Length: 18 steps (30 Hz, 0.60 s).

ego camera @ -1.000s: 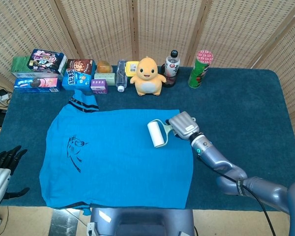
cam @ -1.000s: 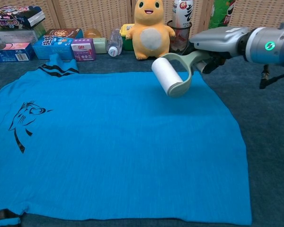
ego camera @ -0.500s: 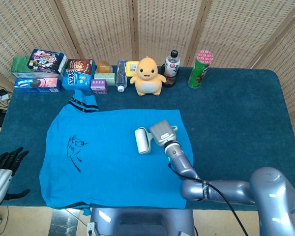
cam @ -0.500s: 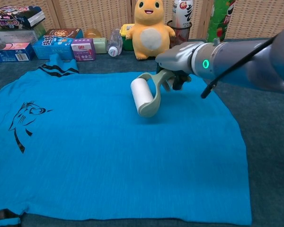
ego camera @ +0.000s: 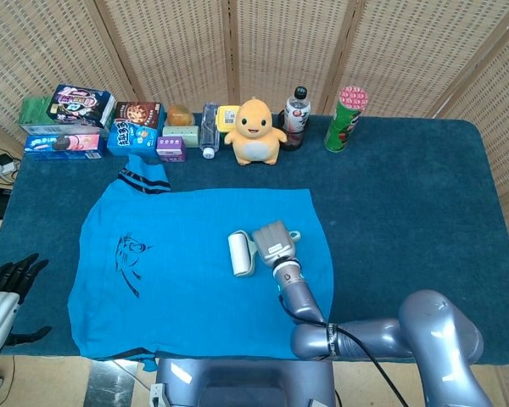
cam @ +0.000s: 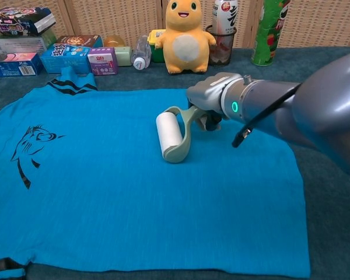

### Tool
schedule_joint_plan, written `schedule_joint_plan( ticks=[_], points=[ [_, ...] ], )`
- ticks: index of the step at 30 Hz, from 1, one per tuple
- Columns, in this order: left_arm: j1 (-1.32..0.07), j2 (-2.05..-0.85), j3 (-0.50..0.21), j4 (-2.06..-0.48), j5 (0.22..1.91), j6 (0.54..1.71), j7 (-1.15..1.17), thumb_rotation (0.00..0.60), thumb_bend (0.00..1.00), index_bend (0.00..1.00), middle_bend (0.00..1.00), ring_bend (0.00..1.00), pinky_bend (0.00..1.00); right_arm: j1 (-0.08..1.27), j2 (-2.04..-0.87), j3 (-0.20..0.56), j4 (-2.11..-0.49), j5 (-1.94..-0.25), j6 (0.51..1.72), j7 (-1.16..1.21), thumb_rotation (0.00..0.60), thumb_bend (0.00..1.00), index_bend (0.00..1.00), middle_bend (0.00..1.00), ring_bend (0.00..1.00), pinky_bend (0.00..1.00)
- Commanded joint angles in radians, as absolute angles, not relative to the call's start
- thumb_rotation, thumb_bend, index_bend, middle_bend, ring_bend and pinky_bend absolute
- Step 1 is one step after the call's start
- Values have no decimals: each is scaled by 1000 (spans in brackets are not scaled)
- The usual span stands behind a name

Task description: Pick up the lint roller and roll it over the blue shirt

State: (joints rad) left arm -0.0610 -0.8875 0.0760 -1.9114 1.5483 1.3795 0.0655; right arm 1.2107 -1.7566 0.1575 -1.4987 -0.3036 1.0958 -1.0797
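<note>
The blue shirt (ego camera: 195, 263) (cam: 134, 192) lies flat on the dark blue table, a black print on its left side. My right hand (ego camera: 274, 243) (cam: 209, 98) grips the pale green handle of the lint roller (ego camera: 239, 253) (cam: 170, 135). The white roll sits low over the middle of the shirt; I cannot tell whether it touches the cloth. My left hand (ego camera: 4, 288) hangs off the table's left edge with its dark fingers apart and nothing in it. The chest view does not show that hand.
Along the back edge stand snack boxes (ego camera: 68, 119), a small bottle (ego camera: 209, 129), a yellow plush toy (ego camera: 254, 131) (cam: 185, 35), a dark drink bottle (ego camera: 296, 117) and a green chip can (ego camera: 345, 119). Bare table (ego camera: 424, 212) lies right of the shirt.
My right hand has carried the lint roller leftward and toward the front, from the shirt's upper right area to its middle, and lower toward the cloth. The left hand has not moved.
</note>
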Motion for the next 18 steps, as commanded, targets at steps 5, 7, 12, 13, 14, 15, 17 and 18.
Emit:
schedule_joint_plan(
  ticks=[5,7,12,13,14,15,17,18],
  points=[
    [-63,-893,77,-1913,1544,1373,80,600,91,0,0,0,11,1110,-1760,77,-1444,-497,1099,-946,600,1000,502,670,765,1000],
    [-64,-895,77,-1913,1544,1371,84,600,90,0,0,0,11,1093,-1756,66,-1432,-519,1096,-931,600,1000,502,670,765,1000],
    [-64,-899,77,-1915,1540,1370,94,600,91,0,0,0,11,1056,-1732,48,-1399,-558,1094,-902,600,1000,502,670,764,1000],
    [-64,-900,77,-1915,1539,1369,96,600,90,0,0,0,11,1049,-1727,45,-1392,-565,1093,-895,600,1000,502,670,764,1000],
    [-65,-901,76,-1916,1537,1368,99,600,90,0,0,0,11,1040,-1718,42,-1382,-576,1091,-885,600,1000,502,670,764,1000],
    [-65,-901,76,-1916,1535,1367,101,600,90,0,0,0,11,1034,-1713,41,-1375,-582,1088,-878,600,1000,502,670,764,1000],
    [-66,-903,76,-1917,1534,1365,105,600,90,0,0,0,11,1021,-1701,39,-1359,-592,1082,-862,600,1000,502,670,764,1000],
    [-66,-904,76,-1918,1534,1365,107,600,90,0,0,0,11,1012,-1693,39,-1347,-600,1075,-849,600,1000,502,670,764,1000]
  ],
)
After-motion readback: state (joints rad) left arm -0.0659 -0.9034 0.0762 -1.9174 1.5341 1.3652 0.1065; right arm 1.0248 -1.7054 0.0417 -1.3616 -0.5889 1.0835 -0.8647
